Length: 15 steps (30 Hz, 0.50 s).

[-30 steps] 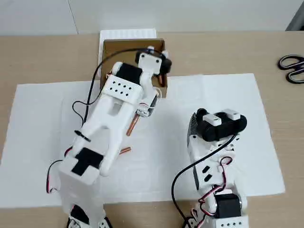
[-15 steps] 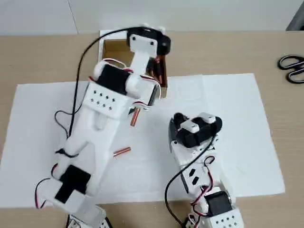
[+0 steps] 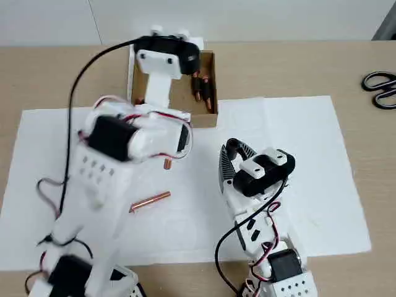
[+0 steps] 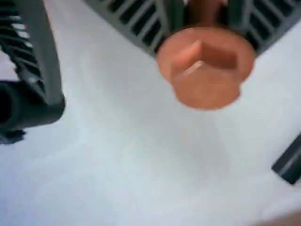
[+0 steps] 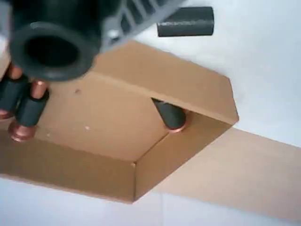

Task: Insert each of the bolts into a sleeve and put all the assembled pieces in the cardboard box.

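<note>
Just short of the cardboard box (image 3: 204,119), my right gripper (image 3: 166,54) is clamped on a black sleeve (image 5: 49,47) whose bore is open and unfilled. My left gripper (image 3: 232,166) hangs above the white paper (image 3: 297,124), closed around the shank of a copper bolt (image 4: 205,66). I judge both parts light and rigid. The bolt looks like smooth metal, so it could slide or twist between the jaws. I would hold it on the shank close under the flanged head and leave the far end free for insertion. The sleeve is best gripped across its middle, away from the mouth, and not squeezed hard in case its wall gives. The high view gives me the layout: several assembled pieces (image 3: 203,86) lie along one side of the box, and a loose bolt (image 3: 150,202) rests on the paper beside the right arm. What each gripper carries I read from the wrist views instead, and the right one also shows a spare sleeve (image 5: 186,21) lying on white just outside the box wall.
</note>
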Each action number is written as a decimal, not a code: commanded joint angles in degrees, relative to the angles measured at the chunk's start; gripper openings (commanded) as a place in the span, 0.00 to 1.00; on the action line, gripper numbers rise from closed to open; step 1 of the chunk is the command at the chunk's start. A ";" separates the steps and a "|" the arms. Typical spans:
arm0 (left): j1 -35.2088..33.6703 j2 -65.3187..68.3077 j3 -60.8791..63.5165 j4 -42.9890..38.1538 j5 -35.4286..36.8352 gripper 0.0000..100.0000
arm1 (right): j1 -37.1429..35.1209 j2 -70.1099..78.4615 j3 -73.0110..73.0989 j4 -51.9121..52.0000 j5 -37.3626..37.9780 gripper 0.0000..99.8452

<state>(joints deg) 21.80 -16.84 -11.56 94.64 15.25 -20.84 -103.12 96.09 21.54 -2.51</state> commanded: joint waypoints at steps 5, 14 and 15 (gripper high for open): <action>-0.18 -14.15 12.18 -12.48 0.00 0.01 | -0.40 -0.75 0.18 -1.71 0.00 0.01; 0.18 -27.52 32.04 -34.20 0.00 0.01 | -0.40 -0.75 0.18 -1.71 0.00 0.01; 0.26 -28.84 34.24 -36.31 0.00 0.01 | -0.40 -0.75 0.26 -1.71 0.00 0.01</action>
<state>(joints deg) 21.80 -41.01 18.68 65.01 15.34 -20.92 -103.12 96.09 21.54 -2.51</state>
